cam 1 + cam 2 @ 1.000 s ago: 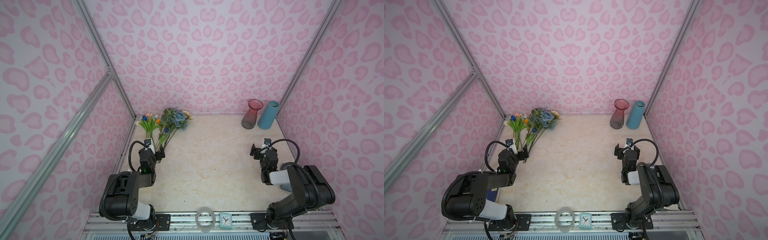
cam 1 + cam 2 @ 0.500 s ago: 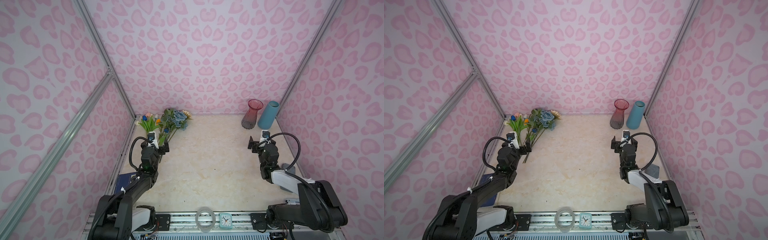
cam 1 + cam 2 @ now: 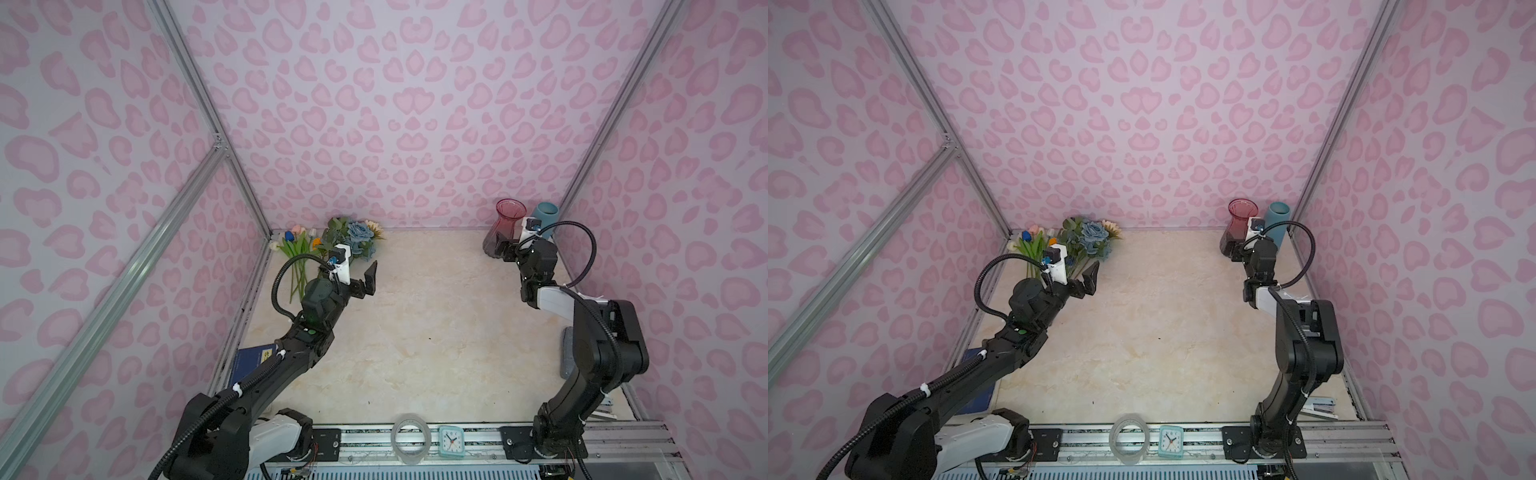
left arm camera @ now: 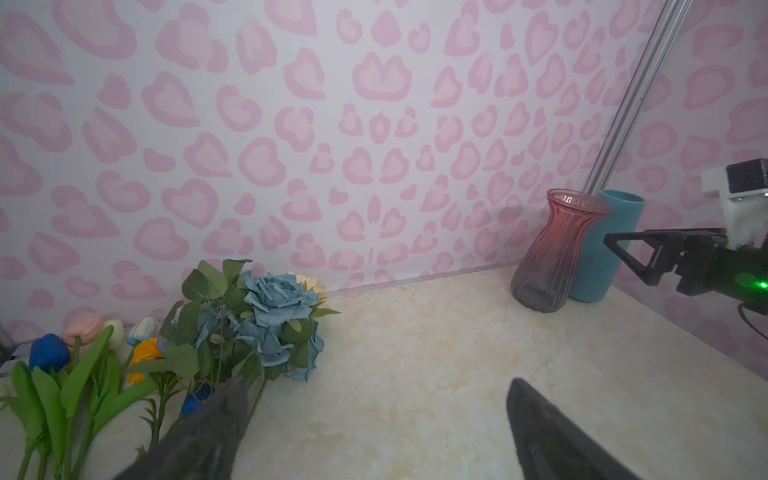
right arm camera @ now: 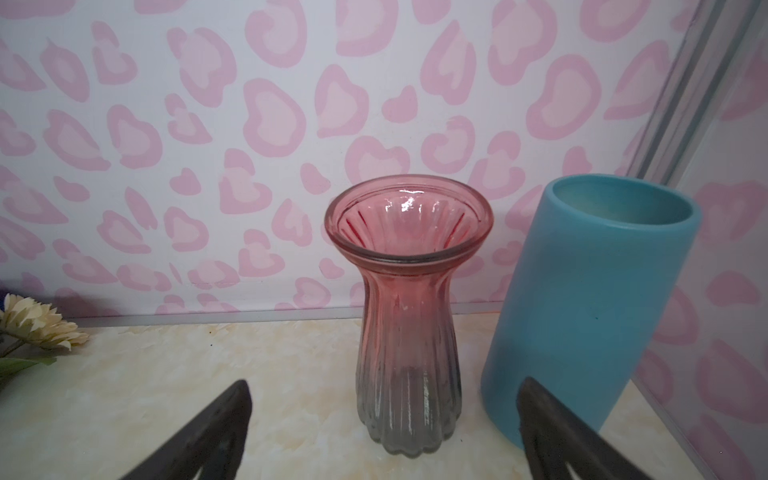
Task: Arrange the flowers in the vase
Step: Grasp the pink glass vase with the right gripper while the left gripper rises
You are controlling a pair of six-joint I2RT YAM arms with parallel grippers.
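— Where are the flowers (image 3: 357, 237)?
— Lying at the desk's (image 3: 436, 332) back left corner; the pink vase (image 3: 505, 224) stands back right.
— Grippers?
— Left gripper (image 4: 376, 395) and right gripper (image 5: 384, 388) both gape wide, empty.

Pink heart-print walls (image 3: 395, 104) — cream marbled floor (image 3: 436, 332), aluminium posts (image 3: 219, 143)

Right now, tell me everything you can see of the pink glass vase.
The pink glass vase is ribbed, see-through glass, pink at its flared rim, fading to smoky grey at the bulging base, with a narrow waist. It stands upright and empty on the marbled table near the back wall, close beside a blue cylinder. The open right end effector hovers before it; nothing grips it.
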